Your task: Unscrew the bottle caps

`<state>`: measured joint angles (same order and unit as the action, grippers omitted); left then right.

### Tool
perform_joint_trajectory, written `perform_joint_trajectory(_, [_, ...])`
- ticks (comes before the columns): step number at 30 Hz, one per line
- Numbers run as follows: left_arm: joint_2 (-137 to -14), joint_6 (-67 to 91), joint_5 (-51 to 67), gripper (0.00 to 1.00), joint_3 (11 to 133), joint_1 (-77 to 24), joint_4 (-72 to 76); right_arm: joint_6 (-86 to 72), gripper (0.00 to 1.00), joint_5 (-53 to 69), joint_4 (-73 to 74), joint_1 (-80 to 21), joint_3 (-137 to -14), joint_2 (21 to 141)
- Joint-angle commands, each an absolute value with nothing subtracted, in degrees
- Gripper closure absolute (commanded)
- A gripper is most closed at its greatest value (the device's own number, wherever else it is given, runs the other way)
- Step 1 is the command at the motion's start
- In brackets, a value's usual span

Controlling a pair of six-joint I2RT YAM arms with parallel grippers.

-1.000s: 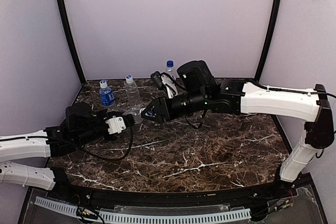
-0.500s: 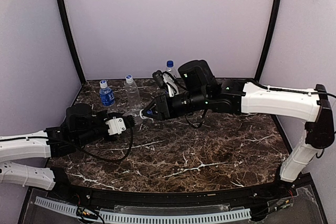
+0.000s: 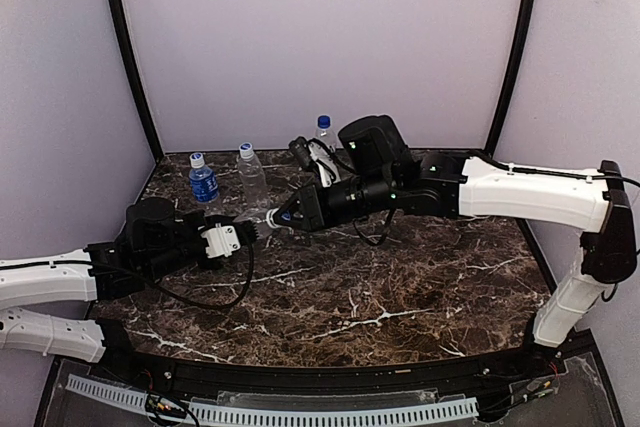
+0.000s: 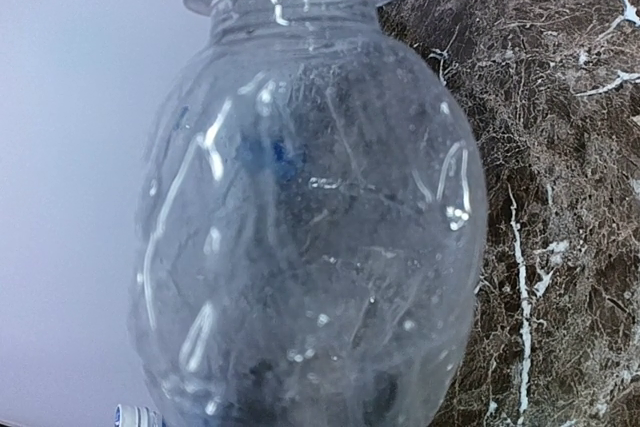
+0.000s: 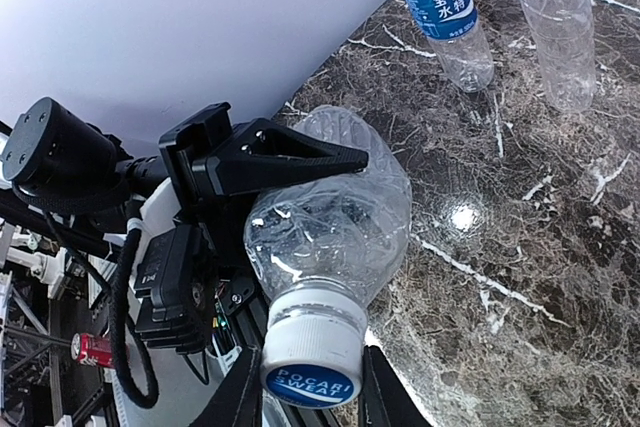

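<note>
My left gripper (image 3: 250, 230) is shut on a clear unlabelled bottle (image 5: 330, 217) and holds it lying level above the table. One of its black fingers (image 5: 280, 159) crosses the bottle's body. In the left wrist view the bottle (image 4: 310, 217) fills the frame and hides the fingers. The bottle's white cap (image 5: 312, 347) has a blue printed top and points at my right gripper (image 5: 306, 399). The right gripper's two fingers sit against the cap's sides. In the top view the right gripper (image 3: 279, 215) meets the cap between the two arms.
A blue-labelled bottle (image 3: 203, 181) and a clear ribbed bottle (image 3: 251, 176) stand capped at the back left, also in the right wrist view (image 5: 444, 17) (image 5: 560, 32). Another capped bottle (image 3: 323, 133) stands behind the right arm. The marble table (image 3: 400, 287) is walled at back and sides.
My right gripper has closed onto the cap. The left arm and the bottle have stayed where they were.
</note>
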<state>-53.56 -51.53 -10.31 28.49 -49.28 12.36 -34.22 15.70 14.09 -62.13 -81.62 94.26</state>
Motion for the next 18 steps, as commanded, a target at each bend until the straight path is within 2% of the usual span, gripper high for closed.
perform_joint_trajectory(1, [-53.0,-51.34,-7.17,0.78,28.32,-49.0,10.24,-28.58,1.0,17.72,14.95,-62.34,-83.29,94.39])
perform_joint_trajectory(6, [-52.54,-49.44,4.62,0.78,30.18,-49.0,-2.44,-0.28,1.0,11.55,17.66,-68.76,-81.87,90.18])
perform_joint_trajectory(10, [-52.35,-50.4,8.52,0.8,30.18,-48.99,-7.38,24.24,1.0,1.78,17.78,-76.01,-76.59,87.41])
perform_joint_trajectory(18, [-53.09,-53.95,9.07,0.82,30.35,-49.03,-9.61,47.74,1.0,-18.83,23.21,-80.35,-77.07,90.63])
